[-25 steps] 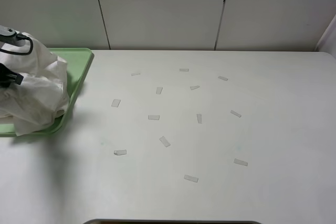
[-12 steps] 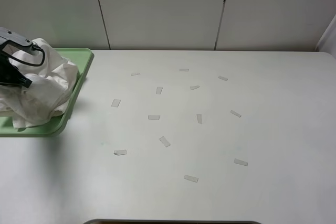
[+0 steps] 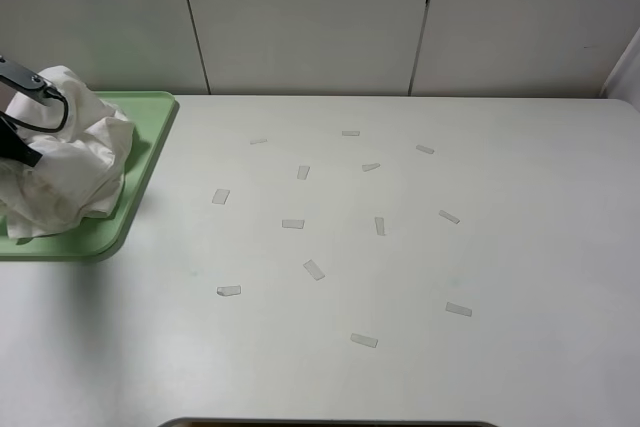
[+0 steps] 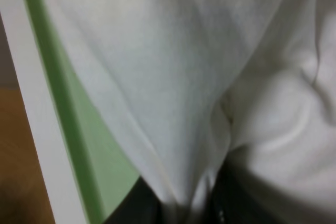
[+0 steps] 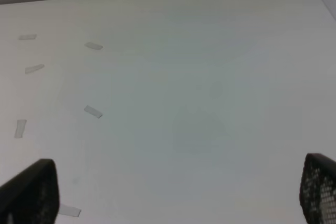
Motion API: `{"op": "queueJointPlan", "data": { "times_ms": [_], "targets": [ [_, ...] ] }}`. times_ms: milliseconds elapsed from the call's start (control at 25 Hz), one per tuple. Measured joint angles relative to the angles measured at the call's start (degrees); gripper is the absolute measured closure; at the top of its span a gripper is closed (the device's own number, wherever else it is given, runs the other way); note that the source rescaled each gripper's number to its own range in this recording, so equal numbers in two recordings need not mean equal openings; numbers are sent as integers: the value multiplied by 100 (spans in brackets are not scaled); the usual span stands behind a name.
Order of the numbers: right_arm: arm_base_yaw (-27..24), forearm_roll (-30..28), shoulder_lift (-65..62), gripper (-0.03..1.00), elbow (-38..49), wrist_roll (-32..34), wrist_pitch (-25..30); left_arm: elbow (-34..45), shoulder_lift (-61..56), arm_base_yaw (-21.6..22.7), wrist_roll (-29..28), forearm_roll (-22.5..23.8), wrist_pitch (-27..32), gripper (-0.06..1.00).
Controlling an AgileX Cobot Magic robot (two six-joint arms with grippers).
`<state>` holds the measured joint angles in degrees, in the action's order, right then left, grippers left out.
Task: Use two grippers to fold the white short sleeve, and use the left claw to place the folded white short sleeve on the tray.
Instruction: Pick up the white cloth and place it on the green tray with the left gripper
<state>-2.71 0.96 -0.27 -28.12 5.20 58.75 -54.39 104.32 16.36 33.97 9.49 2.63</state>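
Note:
The white short sleeve [image 3: 68,165] is a crumpled bundle resting on the pale green tray [image 3: 152,137] at the table's far left. The left arm's black link and looped cable [image 3: 35,107] show at the picture's edge above the bundle, and the cloth hides the claw there. In the left wrist view the white short sleeve [image 4: 199,77] fills most of the picture. Its folds run down into the dark jaws of my left gripper [image 4: 181,209], which is shut on the fabric over the tray [image 4: 92,150]. My right gripper [image 5: 173,192] is open over bare table, nothing between its fingertips [image 5: 31,192].
Several small pale tape strips [image 3: 292,224] are scattered across the middle of the white table [image 3: 520,247]. A grey panelled wall stands behind the table. In the left wrist view the table's white edge [image 4: 31,129] runs just beyond the tray's rim.
The shirt bundle has moved left and farther onto the tray with the left arm. Its lower edge no longer overhangs the tray's front rim. The right gripper's state is unchanged.

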Motion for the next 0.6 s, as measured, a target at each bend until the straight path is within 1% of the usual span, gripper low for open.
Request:
{"op": "queueJointPlan", "data": {
  "times_ms": [40, 80, 120, 160, 200, 240, 280, 320, 360, 400, 480, 600],
  "targets": [
    [0, 0, 0, -3, 0, 0, 0, 0, 0, 0, 6, 0, -4, 86],
    [0, 0, 0, -3, 0, 0, 0, 0, 0, 6, 11, 0, -18, 81],
    [0, 0, 0, -3, 0, 0, 0, 0, 0, 6, 17, 0, -52, 74],
    [0, 0, 0, -3, 0, 0, 0, 0, 0, 6, 17, 0, -52, 74],
    [0, 0, 0, -3, 0, 0, 0, -4, 0, 12, 17, 0, -181, 51],
    [0, 0, 0, -3, 0, 0, 0, -4, 0, 18, 17, 0, -263, 32],
    [0, 0, 0, -3, 0, 0, 0, -4, 12, 25, 17, 0, -426, 20],
    [0, 0, 0, -3, 0, 0, 0, -4, 18, 25, 17, 0, -565, 10],
    [0, 0, 0, -3, 0, 0, 0, -4, 23, 25, 17, 0, -673, 4],
    [0, 0, 0, -3, 0, 0, 0, -4, 30, 25, 17, 0, -730, 1],
    [0, 0, 0, -3, 0, 0, 0, -4, 30, 25, 17, 0, -834, -3],
    [0, 0, 0, -3, 0, 0, 0, -4, 30, 25, 17, 0, -918, -5]
  ]
}}
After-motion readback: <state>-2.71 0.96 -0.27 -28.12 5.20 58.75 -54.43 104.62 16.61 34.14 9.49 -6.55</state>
